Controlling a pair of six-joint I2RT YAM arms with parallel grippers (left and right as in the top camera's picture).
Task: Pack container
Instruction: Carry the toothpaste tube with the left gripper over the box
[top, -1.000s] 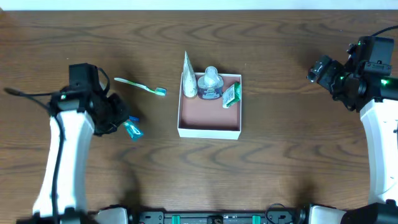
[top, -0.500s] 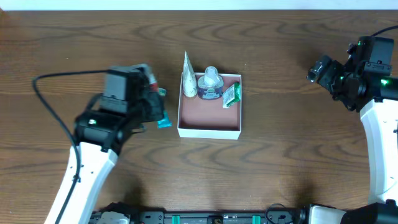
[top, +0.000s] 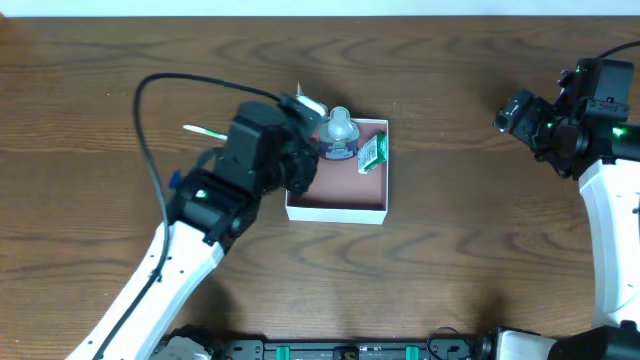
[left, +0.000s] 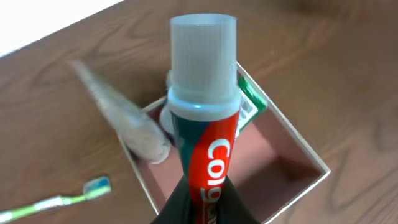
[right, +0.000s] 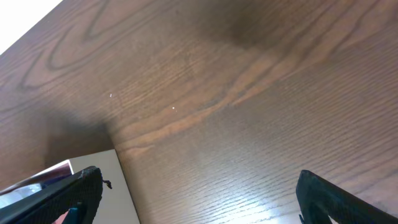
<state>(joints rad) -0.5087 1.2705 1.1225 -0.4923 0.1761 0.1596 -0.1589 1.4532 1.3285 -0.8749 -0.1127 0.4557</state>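
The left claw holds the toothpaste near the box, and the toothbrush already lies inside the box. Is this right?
Not quite. The toothbrush lies on the table, outside the box, as the left wrist view shows. The left claw does hold the toothpaste near the box.

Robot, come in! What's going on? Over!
Left gripper: jaws shut on red toothpaste tube, over shallow white square container. Right gripper: jaws open, empty. Nothing blocking.

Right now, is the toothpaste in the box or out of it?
Out: the left gripper holds the toothpaste tube by its middle, cap poised over the container, not resting on its floor.
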